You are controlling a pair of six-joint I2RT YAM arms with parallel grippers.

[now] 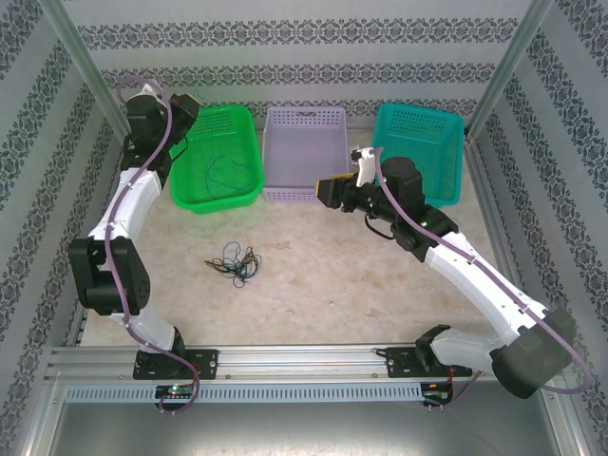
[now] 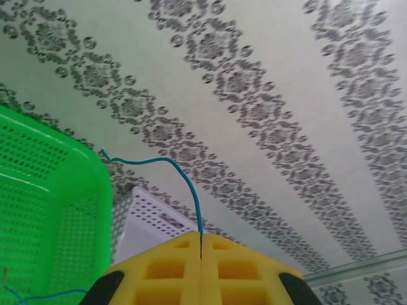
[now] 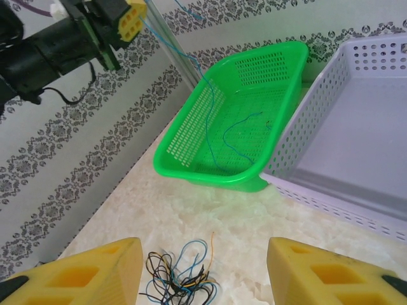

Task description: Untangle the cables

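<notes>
The left claw (image 2: 201, 241) is pressed together on one blue cable (image 2: 170, 161), its yellow fingers meeting with the strand pinched in the seam. From the pinch, one hair-fine end rises and arcs over in a kinked curl. The rest hangs from the raised claw (image 3: 130, 16) in a long wavy line (image 3: 206, 108) into the green basket (image 3: 166, 145). Another blue curl (image 3: 240, 124) lies on the basket floor; whether it is the same strand cannot be told.

The right claw (image 3: 203, 270) stands wide, holding nothing, high up and off to the side of the tangle of cables (image 3: 181, 278). This is a small knot of blue, black and tan loops lying on the table (image 1: 361, 285), well apart from the baskets. A lavender basket (image 1: 304, 116) sits just beside the green one.
</notes>
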